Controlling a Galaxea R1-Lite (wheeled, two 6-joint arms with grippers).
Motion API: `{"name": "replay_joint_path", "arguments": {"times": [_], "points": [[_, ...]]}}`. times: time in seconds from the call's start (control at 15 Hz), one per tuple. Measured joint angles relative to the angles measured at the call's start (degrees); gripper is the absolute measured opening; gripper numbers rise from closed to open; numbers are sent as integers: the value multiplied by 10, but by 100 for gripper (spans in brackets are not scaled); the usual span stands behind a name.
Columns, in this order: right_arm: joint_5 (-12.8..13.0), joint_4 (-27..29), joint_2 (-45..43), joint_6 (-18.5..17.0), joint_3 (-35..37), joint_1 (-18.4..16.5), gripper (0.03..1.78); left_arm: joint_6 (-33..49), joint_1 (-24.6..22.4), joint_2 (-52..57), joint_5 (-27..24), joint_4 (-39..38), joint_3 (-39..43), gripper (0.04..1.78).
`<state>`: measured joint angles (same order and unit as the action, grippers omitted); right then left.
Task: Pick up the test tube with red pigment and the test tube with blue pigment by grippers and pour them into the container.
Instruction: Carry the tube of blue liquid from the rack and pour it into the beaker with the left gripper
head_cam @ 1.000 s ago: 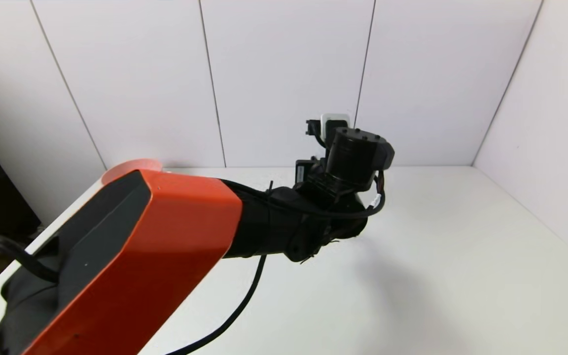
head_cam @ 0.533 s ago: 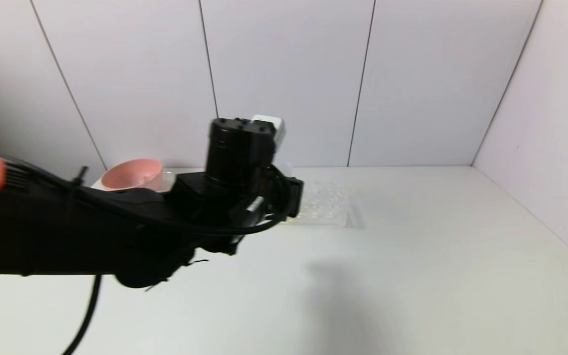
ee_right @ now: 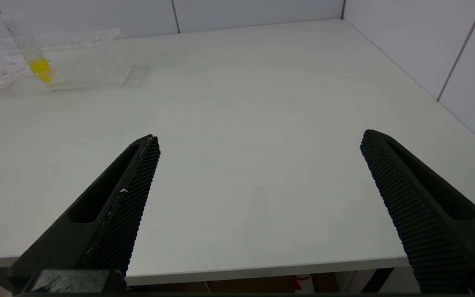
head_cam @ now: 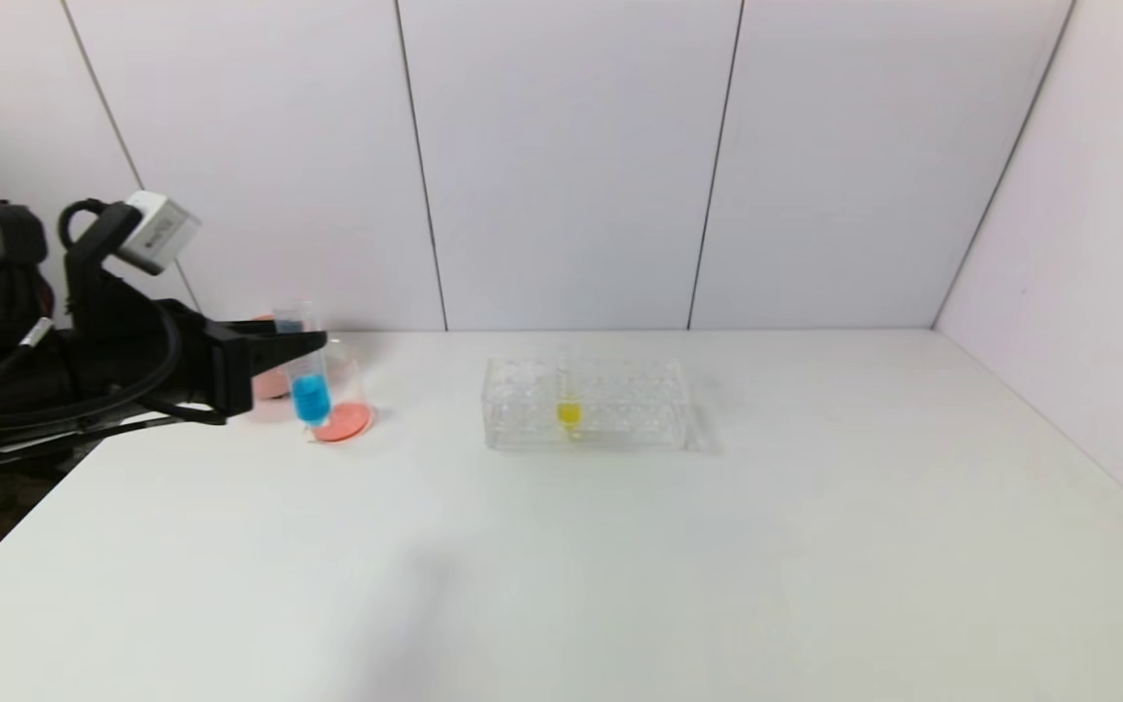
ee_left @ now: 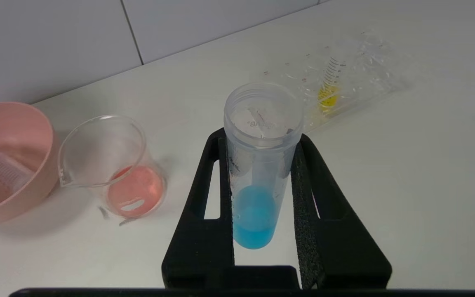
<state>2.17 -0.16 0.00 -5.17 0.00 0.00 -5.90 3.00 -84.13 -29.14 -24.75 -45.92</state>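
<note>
White bench (head_cam: 678, 546), matte, backed by pale panelled walls (head_cam: 561, 156) with thin dark seams. Clear tube rack (head_cam: 586, 416) sits toward the rear middle of the bench, long side facing forward. One yellow tube (head_cam: 568, 413) stands in it, liquid low in the bottom, graduation marks up its side; leans slightly in the right wrist view (ee_right: 35, 55). Pink bowl (ee_left: 6, 165) at the far left rear, near the wall. Inside it lies a clear ribbed object (ee_left: 0, 169), identity unclear.
</note>
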Motion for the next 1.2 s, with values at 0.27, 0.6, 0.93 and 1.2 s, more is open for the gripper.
{"name": "replay_joint_path", "arguments": {"times": [0.27, 0.6, 0.93, 1.2], "points": [[0, 0, 0, 0, 0, 0, 177, -76, -184, -9, -178, 18, 4, 43], [0, 0, 0, 0, 0, 0, 177, -121, -267, -87, -219, 21, -36, 43], [0, 0, 0, 0, 0, 0, 177, -123, -257, -139, -216, 89, -128, 43], [0, 0, 0, 0, 0, 0, 177, -150, -215, -175, -178, 226, -267, 43]]}}
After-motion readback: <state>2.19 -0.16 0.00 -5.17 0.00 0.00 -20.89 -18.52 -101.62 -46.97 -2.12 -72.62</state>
